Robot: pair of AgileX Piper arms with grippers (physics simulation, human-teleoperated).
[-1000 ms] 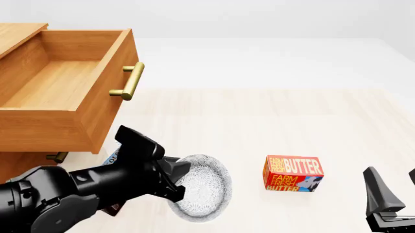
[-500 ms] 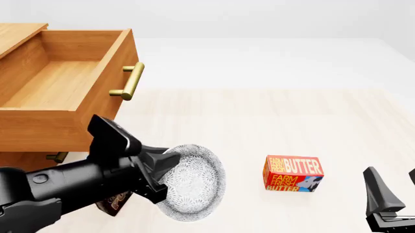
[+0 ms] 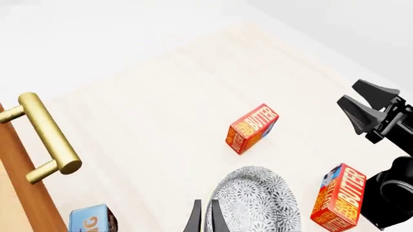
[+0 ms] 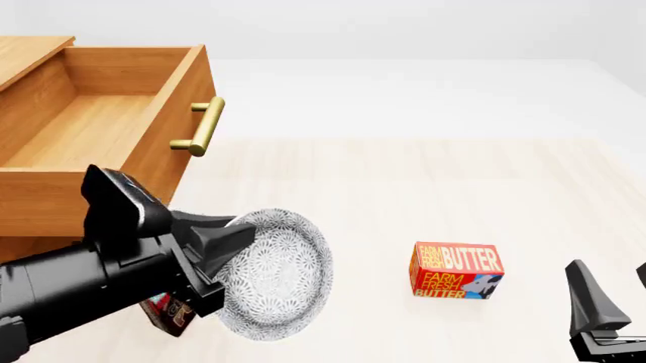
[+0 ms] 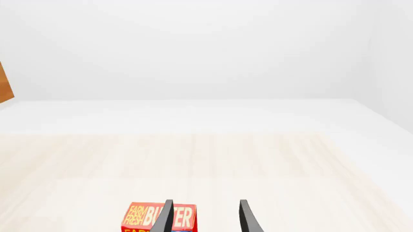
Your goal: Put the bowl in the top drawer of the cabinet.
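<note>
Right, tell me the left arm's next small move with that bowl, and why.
Probably lift up and toward the open top drawer. The left gripper holds the bowl by its rim, tilted on edge, lower than the drawer's front panel, so it likely must rise to clear that edge first.

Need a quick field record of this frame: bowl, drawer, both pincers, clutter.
bowl: held tilted on edge, off the table, just in front of the cabinet
left pincer: shut on the bowl's rim
top drawer: pulled open, nothing visible inside
right pincer: open, holding nothing, low at the near right
butter box: on the table right of the bowl, apart from it
other box: partly hidden under the left arm
stage: bowl not yet in drawer
</note>
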